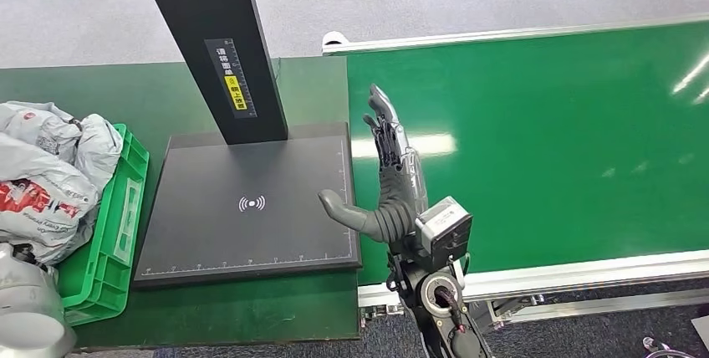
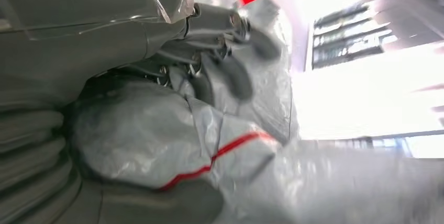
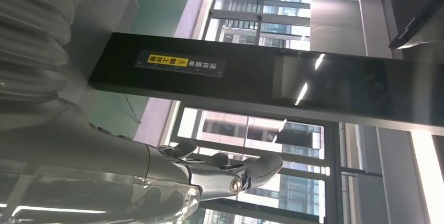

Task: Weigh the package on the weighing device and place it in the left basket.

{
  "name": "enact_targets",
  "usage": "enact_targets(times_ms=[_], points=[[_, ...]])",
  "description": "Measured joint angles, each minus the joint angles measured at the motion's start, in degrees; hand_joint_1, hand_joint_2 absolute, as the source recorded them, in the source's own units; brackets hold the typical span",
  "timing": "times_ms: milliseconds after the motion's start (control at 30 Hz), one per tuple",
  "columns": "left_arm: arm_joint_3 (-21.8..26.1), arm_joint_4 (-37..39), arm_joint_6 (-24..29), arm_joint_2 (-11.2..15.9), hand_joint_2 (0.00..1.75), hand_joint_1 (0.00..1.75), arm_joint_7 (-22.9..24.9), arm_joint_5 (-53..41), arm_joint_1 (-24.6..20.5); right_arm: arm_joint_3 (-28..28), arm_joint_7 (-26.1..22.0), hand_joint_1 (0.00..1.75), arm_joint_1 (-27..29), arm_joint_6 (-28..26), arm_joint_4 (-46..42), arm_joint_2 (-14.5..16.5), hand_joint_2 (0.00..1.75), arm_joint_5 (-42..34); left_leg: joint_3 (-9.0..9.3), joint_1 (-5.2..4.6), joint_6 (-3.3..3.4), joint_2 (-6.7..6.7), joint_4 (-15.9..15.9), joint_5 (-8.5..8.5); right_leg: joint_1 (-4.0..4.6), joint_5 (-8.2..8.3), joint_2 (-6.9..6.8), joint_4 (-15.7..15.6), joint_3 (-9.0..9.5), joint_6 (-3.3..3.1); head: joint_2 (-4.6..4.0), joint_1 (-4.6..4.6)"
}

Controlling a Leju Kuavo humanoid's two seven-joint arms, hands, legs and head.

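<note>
The right hand point(image 1: 386, 176) is seen open and empty, fingers extended and thumb spread out over the right edge of the black weighing device point(image 1: 242, 207), between it and the green conveyor belt point(image 1: 543, 140). The device's black post point(image 1: 213, 40) is seen rising from its far side. At the far left, the green basket point(image 1: 104, 249) is set on the surface point(image 1: 75, 86), filled with grey packages point(image 1: 46, 170). In the left wrist view, the left hand point(image 2: 220, 51) is pressed among the grey bags, and one package point(image 2: 152, 140) with a red stripe lies against the open hand, not gripped.
</note>
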Motion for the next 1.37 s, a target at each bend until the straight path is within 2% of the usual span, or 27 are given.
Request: enact_targets(times_ms=[267,633,800,900,967,1067,1167,1233,1367], points=[[-9.5,-5.8,-6.8,-2.0,1.75,0.00,3.1,14.7,2.5,0.0,-0.2,0.00,-0.3,0.0,1.4,0.0,1.75,0.0,-0.03,0.00,0.00,-0.06,0.0,0.01,0.00,0.00,-0.04,0.0,0.00,0.00,0.00,0.01],[-16.9,-11.1,-8.5,-3.1,1.75,0.00,4.4,21.3,5.1,0.0,-0.2,0.00,-0.4,0.1,2.2,0.0,1.75,0.0,-0.04,0.00,-0.01,-0.05,0.0,0.01,0.00,0.00,-0.05,0.0,-0.02,0.00,0.00,0.01],[-23.0,-21.3,-8.6,-4.5,1.75,0.00,4.8,29.4,9.3,0.0,-0.2,0.00,-0.7,0.1,2.6,0.0,1.75,0.0,-0.06,0.00,-0.01,-0.05,0.0,0.01,0.00,0.00,-0.05,0.0,-0.05,0.00,0.00,0.00],[-29.2,-32.2,-4.0,-6.6,1.75,0.00,2.6,27.9,13.2,0.0,0.1,0.00,-1.0,-0.2,2.8,0.0,1.75,-0.1,-0.10,0.00,0.00,-0.10,0.0,0.00,-0.01,0.00,-0.08,0.0,-0.05,0.01,0.00,0.00],[-35.1,-41.0,2.0,-8.6,1.75,0.00,0.1,22.6,16.7,-0.1,0.6,0.00,-1.1,-0.4,2.9,0.0,1.75,-0.1,-0.11,-0.02,0.01,-0.11,0.0,0.00,-0.02,0.00,-0.11,-0.1,-0.04,0.01,0.00,0.00],[-45.8,-54.1,10.8,-12.7,1.75,0.00,-2.2,5.0,23.2,-0.7,1.4,0.00,-0.7,-0.5,3.1,0.0,1.75,-0.1,-0.11,-0.09,0.08,-0.15,0.0,-0.06,-0.10,-0.04,-0.13,-0.2,0.01,0.08,0.00,-0.01],[-57.0,-64.3,12.9,-17.6,1.75,0.00,-2.7,-8.2,30.2,-1.7,2.0,0.00,0.3,-0.2,3.4,-0.2,1.75,0.2,-0.10,-0.19,0.16,-0.12,0.0,-0.17,-0.20,-0.08,-0.11,-0.2,0.06,0.17,0.00,0.02],[-62.7,-68.4,13.1,-20.0,1.75,0.00,-2.7,-9.2,33.8,-2.7,2.3,0.00,1.3,0.8,3.6,-0.3,1.75,1.3,-0.07,-0.20,0.18,-0.05,0.0,-0.25,-0.21,-0.09,-0.07,-0.3,0.05,0.20,0.00,-0.01],[-70.9,-69.5,12.9,-22.6,1.75,0.00,-2.5,2.9,38.5,-5.2,2.7,0.00,3.3,2.2,3.8,-0.4,1.75,3.4,-0.07,-0.16,0.18,-0.28,0.0,-0.28,-0.18,-0.19,-0.19,-0.3,0.08,0.28,0.00,-0.01]])
